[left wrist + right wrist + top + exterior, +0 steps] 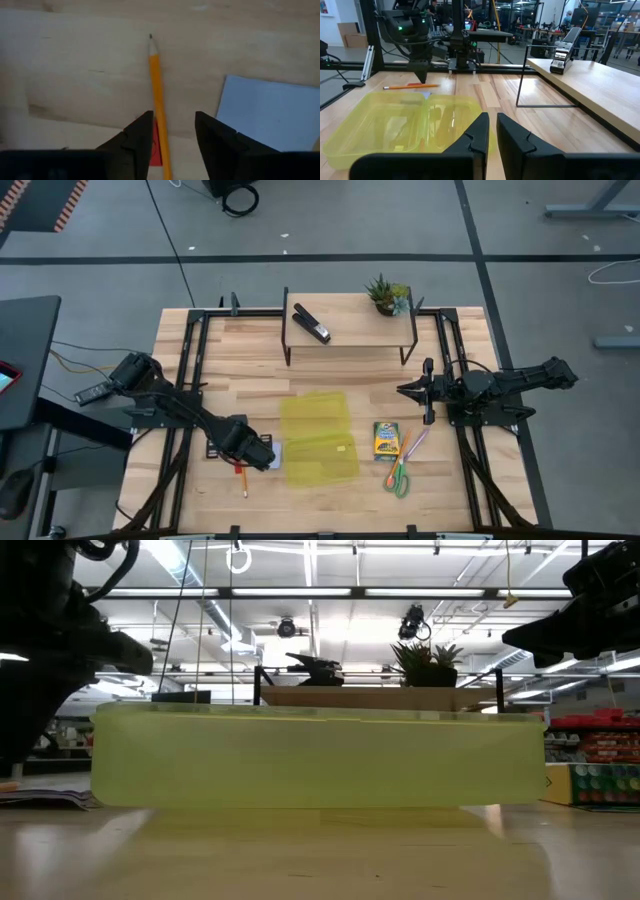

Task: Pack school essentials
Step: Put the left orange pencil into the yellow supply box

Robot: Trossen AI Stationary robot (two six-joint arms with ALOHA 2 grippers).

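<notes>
Left gripper (172,135) sits open over the orange pencil (157,85), red eraser (156,147) underneath, pale blue notepad (265,115) at 3 o'clock. Right gripper (492,132) closed, empty, near the yellow translucent plastic case (405,125).

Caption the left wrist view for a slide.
Left tool open, straddling the pencil on the table, eraser and notepad alongside.

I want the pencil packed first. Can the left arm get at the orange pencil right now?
Probably yes. The left gripper sits right over the orange pencil with its fingers parted to either side; the red eraser and the notepad lie close alongside it.
</notes>
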